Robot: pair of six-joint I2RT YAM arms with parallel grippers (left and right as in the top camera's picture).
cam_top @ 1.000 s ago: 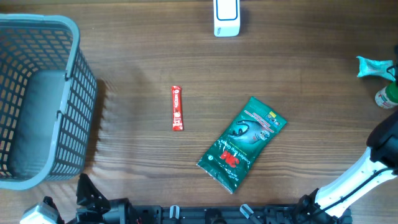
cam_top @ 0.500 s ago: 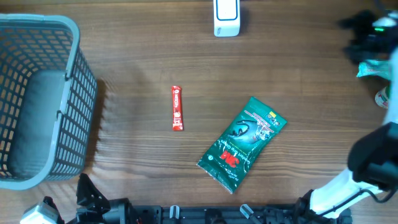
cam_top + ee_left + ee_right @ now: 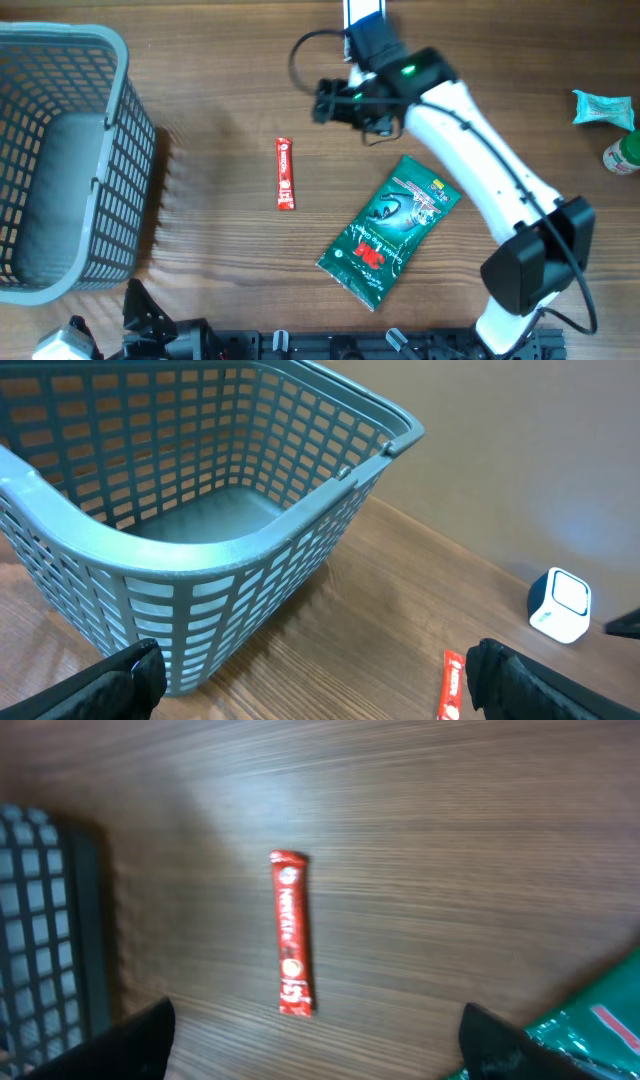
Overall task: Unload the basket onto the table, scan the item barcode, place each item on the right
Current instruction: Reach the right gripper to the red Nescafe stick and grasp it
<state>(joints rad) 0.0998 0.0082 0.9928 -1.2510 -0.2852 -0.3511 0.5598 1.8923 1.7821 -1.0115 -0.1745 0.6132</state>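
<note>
over the middle of the wooden table (image 3: 210, 80) the right gripper (image 3: 333, 100) hangs with its jaws apart and nothing between them. its wrist cam looks pretty much straight at the thin red stick sachet (image 3: 291, 933), so my guess is that's the item to scan, not the green printed foil pouch (image 3: 390, 230) lying near it on the robot's right. the sachet lies flat on bare wood, between the grey-blue plastic mesh basket (image 3: 60, 150) and the pouch, touching neither.

stuff i'd worry about from here:

- the sachet is thin and sits flush on the table, so the fingers could scrape the wood and skid it away, or close above it and come up with nothing.
- it's narrow too. the fingers look lined up either side of its long axis, but if the wrist twists on the way down they'd close along its length and pinch air.
- no barcode is readable in any view, so it may be on the underside. grab over the code, or present the wrong face, and the small white box scanner (image 3: 560, 605) at the far edge of the table just won't read it.
- a loose pinch on slippery foil could let it droop or slip out on the way to the scanner.

the left gripper (image 3: 320, 682) is wide open and empty down by the basket, well clear of all this.
</note>
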